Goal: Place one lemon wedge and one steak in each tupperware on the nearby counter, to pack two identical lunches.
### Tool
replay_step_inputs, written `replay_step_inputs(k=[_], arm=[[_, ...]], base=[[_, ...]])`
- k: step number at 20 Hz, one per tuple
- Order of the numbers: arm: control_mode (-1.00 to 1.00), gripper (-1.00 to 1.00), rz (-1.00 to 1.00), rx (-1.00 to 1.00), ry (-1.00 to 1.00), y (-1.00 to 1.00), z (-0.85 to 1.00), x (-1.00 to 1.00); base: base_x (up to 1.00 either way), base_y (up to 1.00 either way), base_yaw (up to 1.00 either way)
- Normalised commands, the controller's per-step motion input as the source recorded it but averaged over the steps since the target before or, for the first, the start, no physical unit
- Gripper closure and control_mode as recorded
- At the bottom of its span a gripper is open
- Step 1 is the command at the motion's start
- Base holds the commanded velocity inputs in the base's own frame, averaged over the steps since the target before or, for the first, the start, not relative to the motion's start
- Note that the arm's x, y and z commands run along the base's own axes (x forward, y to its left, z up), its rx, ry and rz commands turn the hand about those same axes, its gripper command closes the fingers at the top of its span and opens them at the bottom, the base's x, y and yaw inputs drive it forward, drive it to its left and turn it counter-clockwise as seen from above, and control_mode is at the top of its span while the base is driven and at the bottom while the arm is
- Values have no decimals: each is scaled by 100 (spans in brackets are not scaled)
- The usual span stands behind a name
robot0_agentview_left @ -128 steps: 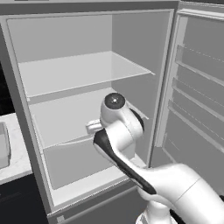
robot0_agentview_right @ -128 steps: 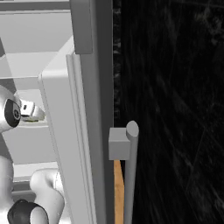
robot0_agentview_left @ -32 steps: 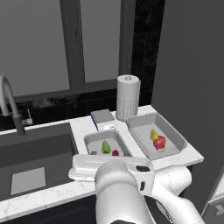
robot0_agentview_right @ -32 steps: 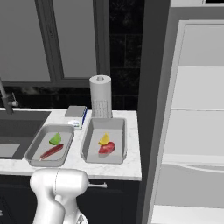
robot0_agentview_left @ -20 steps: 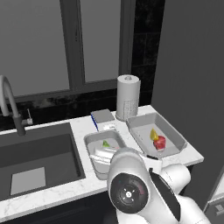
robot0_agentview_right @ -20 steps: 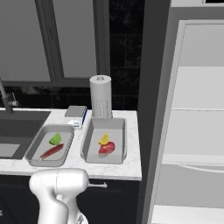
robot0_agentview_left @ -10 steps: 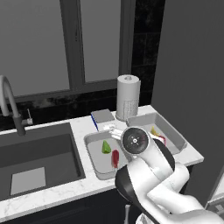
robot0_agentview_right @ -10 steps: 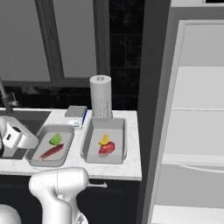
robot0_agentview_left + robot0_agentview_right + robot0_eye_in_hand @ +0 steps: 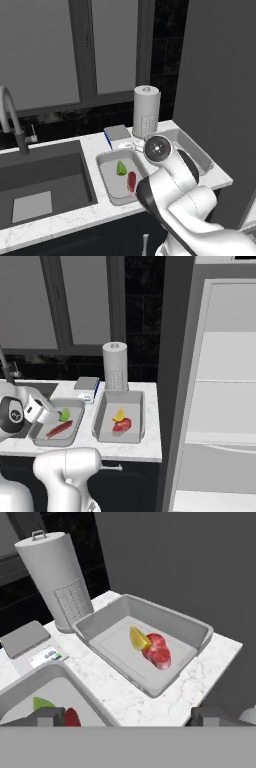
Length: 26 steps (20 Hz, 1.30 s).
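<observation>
Marble counter (image 9: 145, 448) bears both tupperware (image 9: 119, 435) — dark window (image 9: 75, 50) behind.

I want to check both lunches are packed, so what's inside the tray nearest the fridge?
The tray holds a yellow lemon wedge and a red steak, touching. The wedge covers a little of the steak's edge; nothing else lies inside.

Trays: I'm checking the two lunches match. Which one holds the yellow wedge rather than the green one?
The tray nearer the fridge, in front of the paper-towel roll, holds the yellow wedge; the sink-side tray's wedge is green.
</observation>
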Motion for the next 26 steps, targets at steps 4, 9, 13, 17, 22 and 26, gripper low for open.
replay_step_inputs(k=[4, 9, 13, 17, 22, 26], arm=[[-100, -100, 6, 4, -1, -31, 8, -2], [-100, -100, 15, 6, -2, -100, 25, -5], [-100, -100, 14, 2, 8, -95, -16, 4], [-100, -100, 0, 1, 0, -6, 0, 0], [-100, -100, 2, 3, -6, 0, 47, 1], [-100, -100, 15, 1, -32, 1, 100, -23]], base=[[0, 0, 0], [0, 0, 0], [0, 0, 0], [0, 0, 0], [0, 0, 0], [0, 0, 0]])
